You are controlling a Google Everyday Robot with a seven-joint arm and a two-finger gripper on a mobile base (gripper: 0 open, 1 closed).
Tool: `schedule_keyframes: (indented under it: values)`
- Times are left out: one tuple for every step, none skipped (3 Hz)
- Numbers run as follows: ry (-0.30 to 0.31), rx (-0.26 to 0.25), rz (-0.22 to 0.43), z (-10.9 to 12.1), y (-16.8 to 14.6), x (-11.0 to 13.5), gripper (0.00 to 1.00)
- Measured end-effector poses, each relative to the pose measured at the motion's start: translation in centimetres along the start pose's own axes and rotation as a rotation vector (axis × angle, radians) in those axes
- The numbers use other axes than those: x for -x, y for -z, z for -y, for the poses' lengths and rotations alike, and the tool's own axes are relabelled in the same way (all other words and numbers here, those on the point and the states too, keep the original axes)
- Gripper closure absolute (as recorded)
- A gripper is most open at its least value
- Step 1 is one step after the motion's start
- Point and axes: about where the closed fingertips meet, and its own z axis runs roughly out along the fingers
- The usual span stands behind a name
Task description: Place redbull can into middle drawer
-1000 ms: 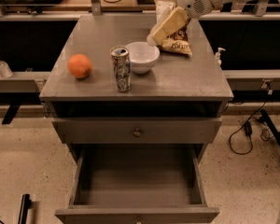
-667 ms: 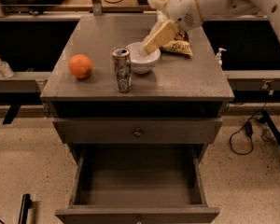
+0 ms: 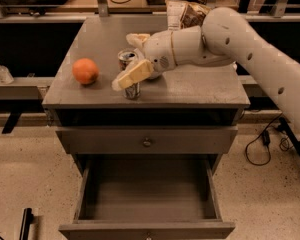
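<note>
The redbull can point(image 3: 132, 91) stands upright on the grey cabinet top point(image 3: 200, 86), near the front edge and left of centre. My gripper point(image 3: 124, 61) has come in from the right and is open around the can, with one cream finger point(image 3: 133, 74) across its front and the other point(image 3: 136, 37) behind it. The can rests on the cabinet top. The middle drawer point(image 3: 147, 229) is pulled out open below, and I see nothing in it.
An orange point(image 3: 85, 71) sits left of the can. A chip bag point(image 3: 186, 14) lies at the back right. The white bowl is mostly hidden behind my wrist. A shut drawer front with a small knob point(image 3: 147, 142) is above the open drawer. Cables lie on the floor to the right.
My arm has swung down and left from above the chip bag and bowl, and the gripper now straddles the can. The can, the orange and the drawer have not moved.
</note>
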Motion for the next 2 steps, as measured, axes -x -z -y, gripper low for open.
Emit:
schedule_keyframes:
  values:
    - [-0.072,-0.031,0.060,-0.45,-1.23,-1.66,0.18]
    - [-0.127,-0.063,0.148,-0.41,-1.70,-2.48,0.41]
